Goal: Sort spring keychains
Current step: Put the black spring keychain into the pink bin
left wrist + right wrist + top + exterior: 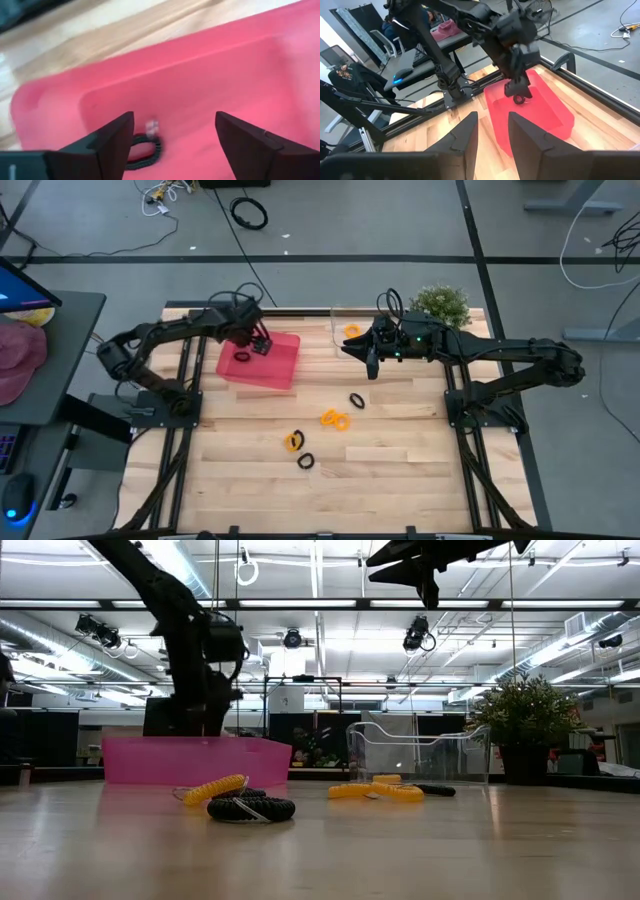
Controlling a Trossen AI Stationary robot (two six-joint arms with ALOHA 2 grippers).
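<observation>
Nearest the low camera, a black spring keychain (251, 808) lies on the wooden tabletop (400, 460) with an orange one (213, 788) just behind it, touching or nearly so. In the high view that pair sits at lower centre, orange (292, 441) above black (305, 462). Further up, a doubled orange coil (335, 419) lies at mid-frame, and another black loop (357, 400) sits just to its upper right. One more orange coil (351, 331) rests inside the clear bin (336, 340) at upper centre. A black keychain (243, 357) lies on the floor of the pink tray (280, 375), upper left of centre.

Over that tray hangs the left gripper (260, 344), its fingers (112, 140) spread wide and released, with the black loop (145, 150) on the tray floor below them. Over the front part of the clear bin the right gripper (371, 365) hovers above the tabletop, fingers (465, 135) partly apart and grasping nothing. A potted plant (441, 304) stands at the tabletop's upper right edge.
</observation>
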